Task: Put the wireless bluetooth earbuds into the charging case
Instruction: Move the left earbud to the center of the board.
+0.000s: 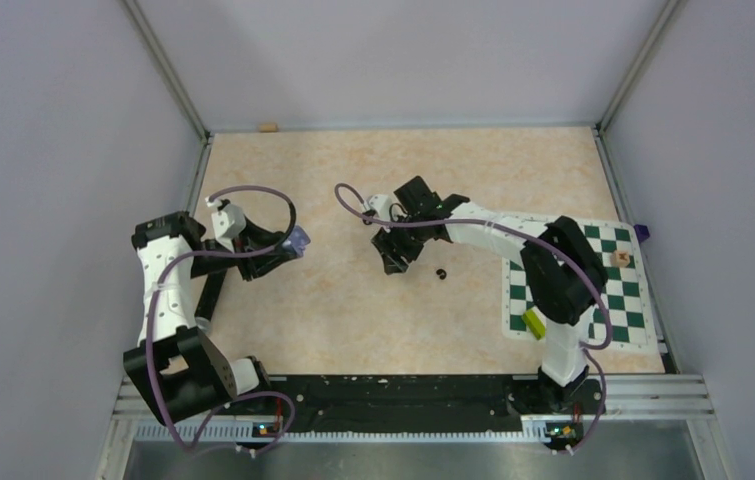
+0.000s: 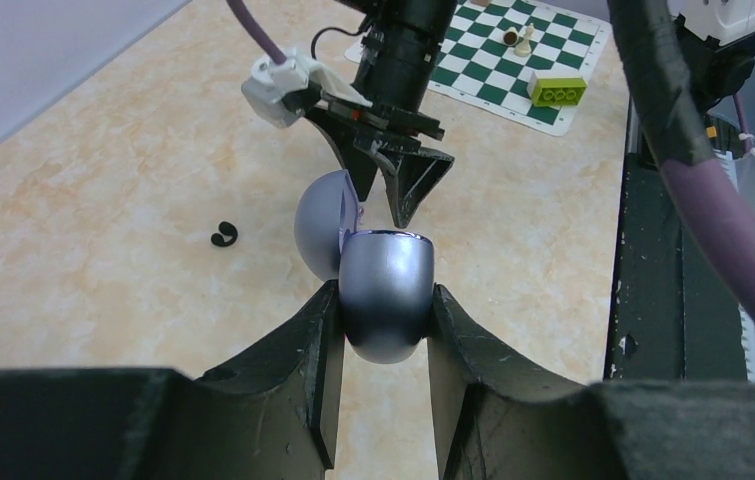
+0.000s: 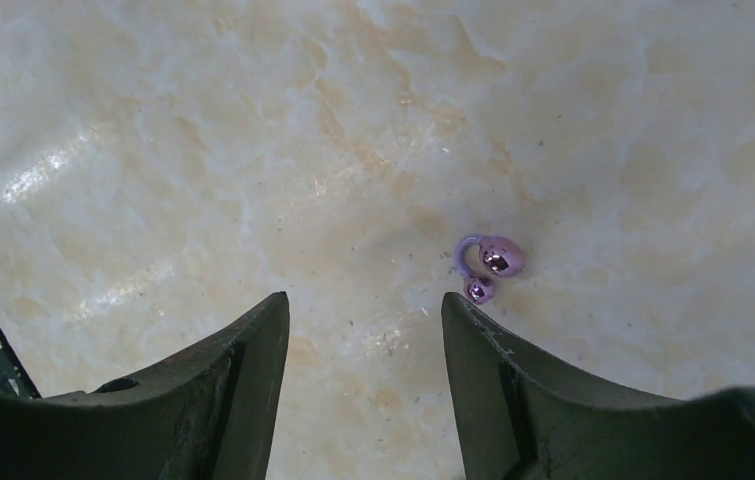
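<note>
Over the table's left side, left tool [image 2: 383, 300] clamps case [image 2: 385, 265] — right tool [image 3: 363, 305] parted beside earbud [image 3: 490, 264], seemingly untouched.

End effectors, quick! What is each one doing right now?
Left end effector: closed, holding the lilac charging case.
Right end effector: open, empty; a lilac earbud lies nearby.

Bright, even light is cast from above, and shadows are kept soft. A pale sheen is spread across the counter [image 3: 73, 170]. A strong highlight is seen on the case [image 2: 385, 285]; the left fingers [image 2: 293, 385] are rendered dark and blurred.
</note>
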Available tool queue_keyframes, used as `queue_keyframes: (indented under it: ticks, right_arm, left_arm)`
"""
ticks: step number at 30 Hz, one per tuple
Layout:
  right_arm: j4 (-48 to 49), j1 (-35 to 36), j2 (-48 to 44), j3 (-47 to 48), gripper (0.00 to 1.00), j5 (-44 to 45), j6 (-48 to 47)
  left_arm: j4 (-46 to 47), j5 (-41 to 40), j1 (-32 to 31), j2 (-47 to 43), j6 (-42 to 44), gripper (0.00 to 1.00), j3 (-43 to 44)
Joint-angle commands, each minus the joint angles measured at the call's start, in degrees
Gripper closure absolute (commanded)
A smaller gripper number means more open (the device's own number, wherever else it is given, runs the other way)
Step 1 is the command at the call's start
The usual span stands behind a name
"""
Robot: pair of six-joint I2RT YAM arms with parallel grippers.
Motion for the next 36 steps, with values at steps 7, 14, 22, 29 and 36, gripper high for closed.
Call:
queue_keyframes:
  ticks: [7, 14, 22, 29, 36]
  right_arm:
    - [-0.14, 0.73, 6.07, 1.05, 0.43, 3.39, -2.75]
    - [0.09, 0.65, 7.20, 1.20, 0.43, 7.57, -4.09]
    - [7.02, -0.93, 5.21, -1.29, 0.44, 15.36, -3.42]
    - [14.21, -2.00, 3.14, -3.76, 0.46, 27.86, -2.89]
    - [16.64, -2.39, 2.14, -4.29, 0.46, 34.80, -3.72]
  left_arm:
    - [-1.22, 2.30, 1.17, -0.07, 1.73, 1.00, -0.78]
    - [-1.28, 2.49, 1.49, -0.16, 1.91, 1.00, -0.97]
    - [-1.27, 2.74, 1.66, -0.15, 2.00, 1.00, -1.00]
    - [-1.28, 2.98, 1.80, -0.16, 1.91, 1.00, -1.08]
    - [-1.24, 2.98, 1.92, -0.09, 2.00, 1.00, -1.13]
